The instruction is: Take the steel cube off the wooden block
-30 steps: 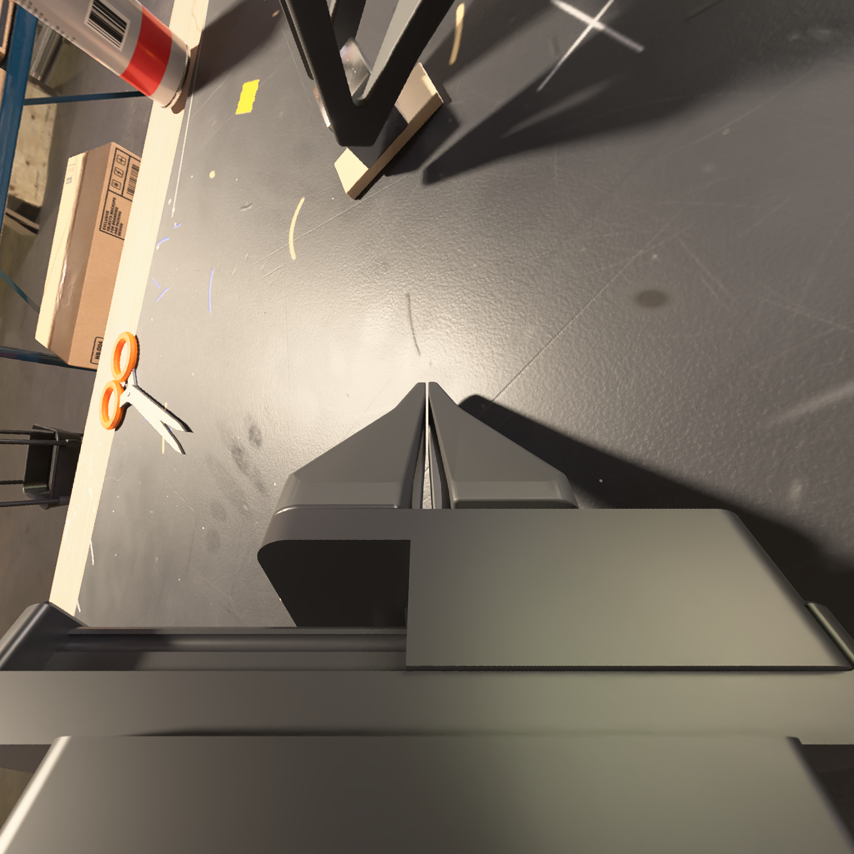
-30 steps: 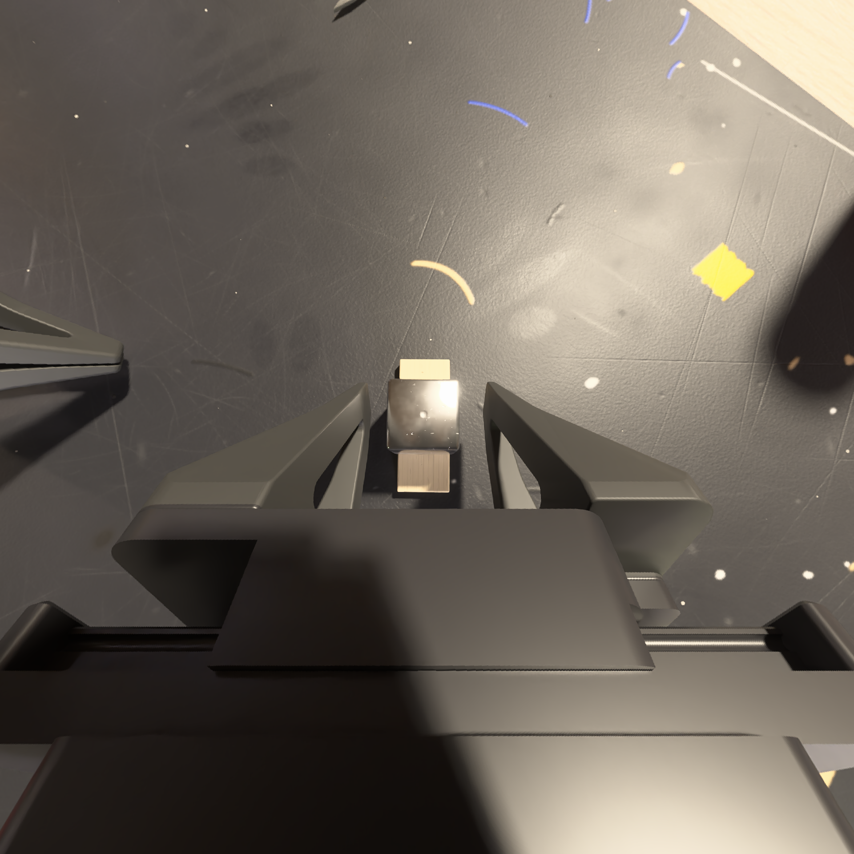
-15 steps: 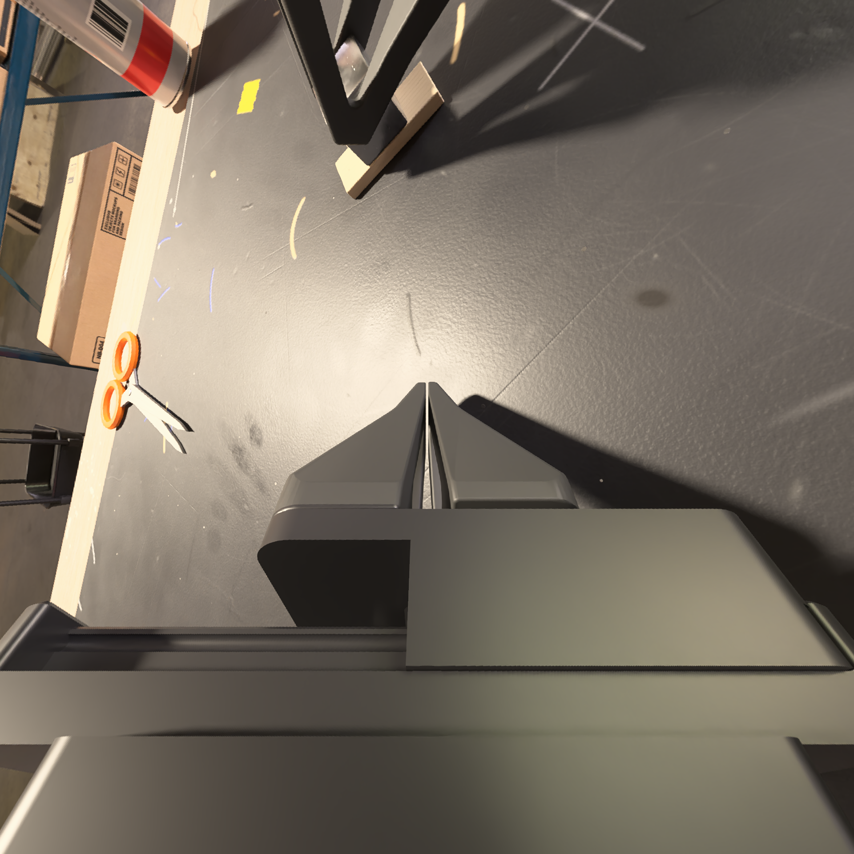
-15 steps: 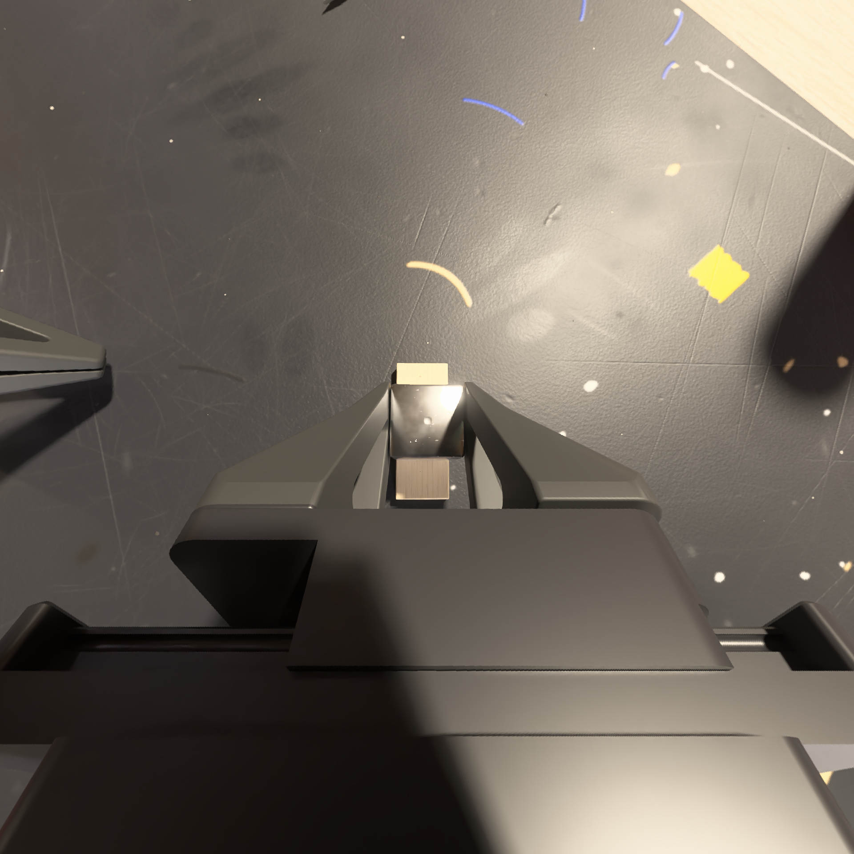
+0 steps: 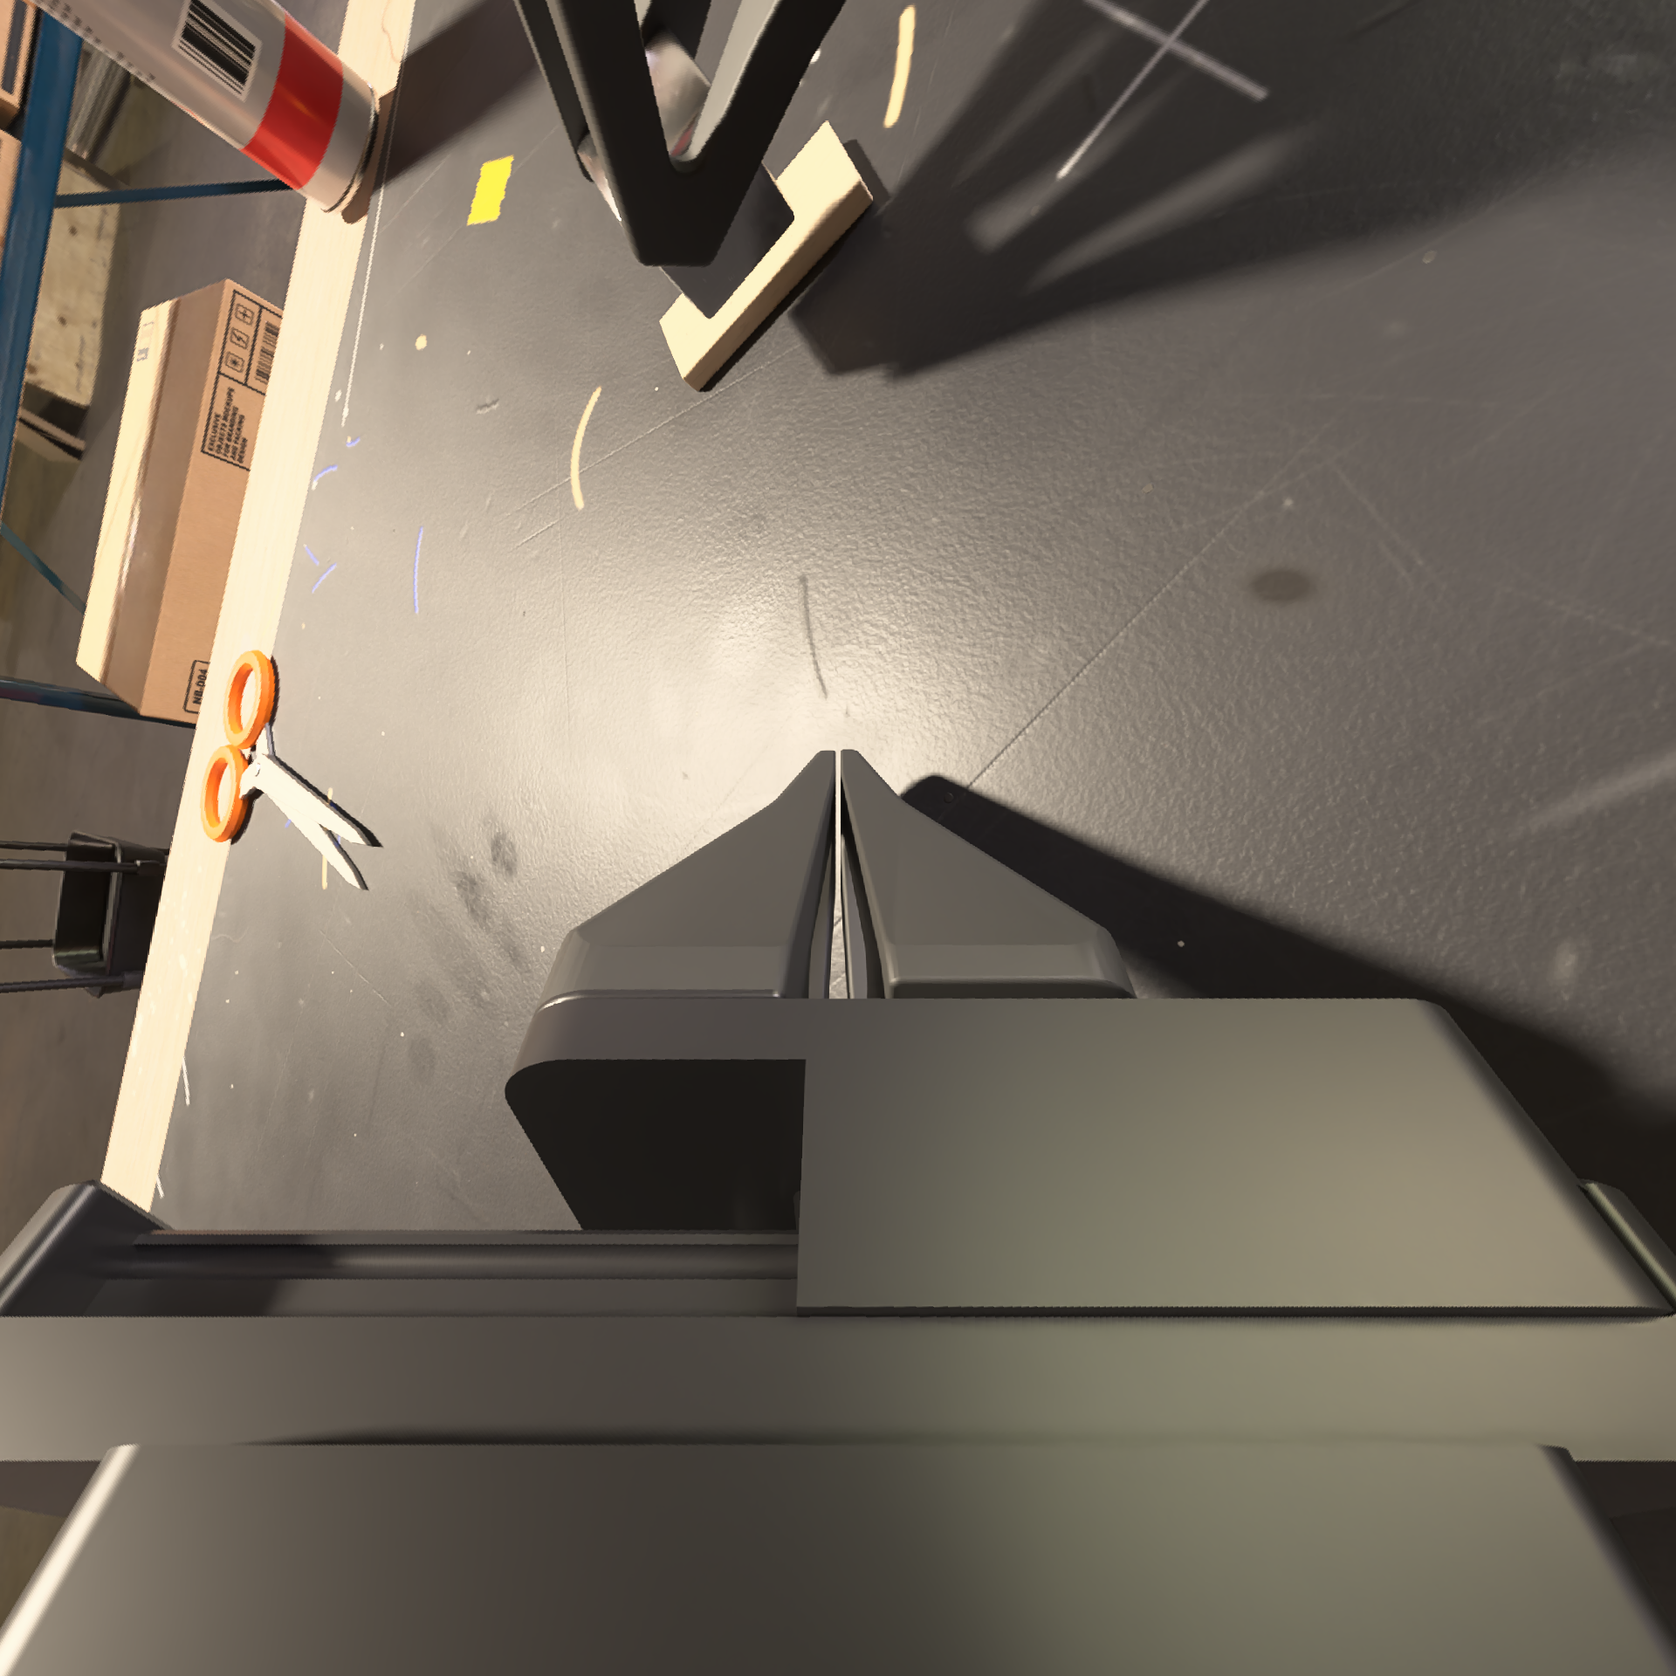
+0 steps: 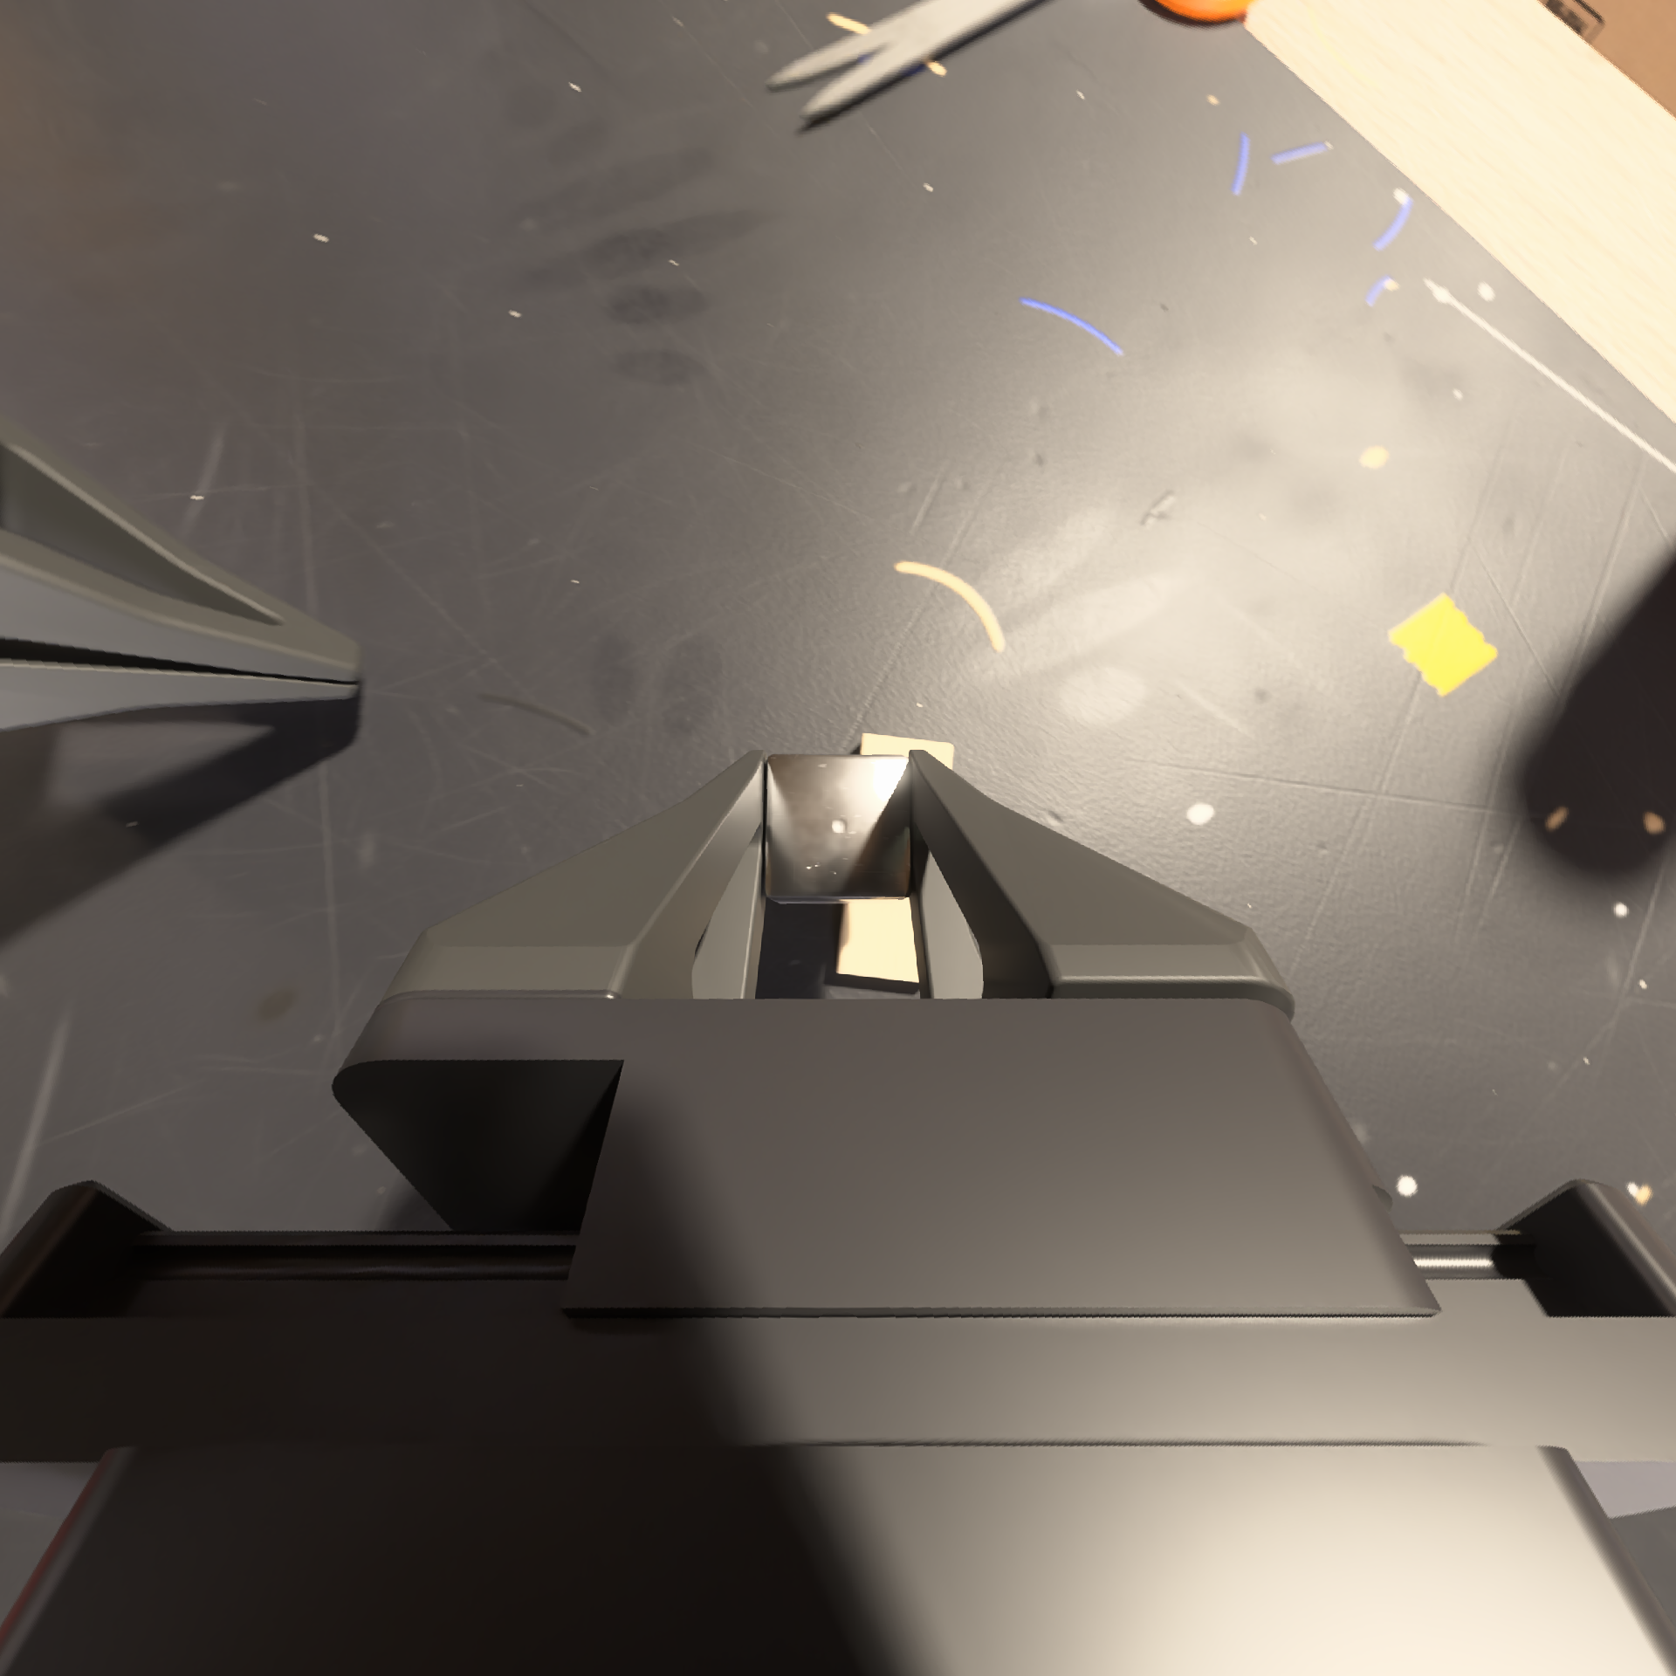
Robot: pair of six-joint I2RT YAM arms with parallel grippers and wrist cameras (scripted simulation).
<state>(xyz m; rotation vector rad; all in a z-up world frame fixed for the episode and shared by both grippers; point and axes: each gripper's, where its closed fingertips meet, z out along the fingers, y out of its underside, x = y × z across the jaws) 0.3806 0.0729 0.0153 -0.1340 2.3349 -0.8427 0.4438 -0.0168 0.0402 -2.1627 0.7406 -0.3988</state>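
My right gripper (image 6: 836, 771) is shut on the shiny steel cube (image 6: 830, 839) and holds it above the pale wooden block (image 6: 878, 948), which lies flat on the dark mat. In the left wrist view the same gripper (image 5: 676, 154) grips the cube (image 5: 680, 91) at the top, raised over the wooden block (image 5: 771, 263). My left gripper (image 5: 836, 757) is shut and empty, low over bare mat. Its fingers (image 6: 181, 635) also show at the left edge of the right wrist view.
Orange-handled scissors (image 5: 272, 780) lie near the mat's left edge, also at the top of the right wrist view (image 6: 898, 45). A grey and red can (image 5: 263, 91) stands on the pale wooden table border (image 5: 263, 544). A cardboard box (image 5: 181, 508) sits beyond the table.
My right gripper closed its fingers on the steel cube, then lifted it off the wooden block and drew back from the mat. The left gripper has not moved.
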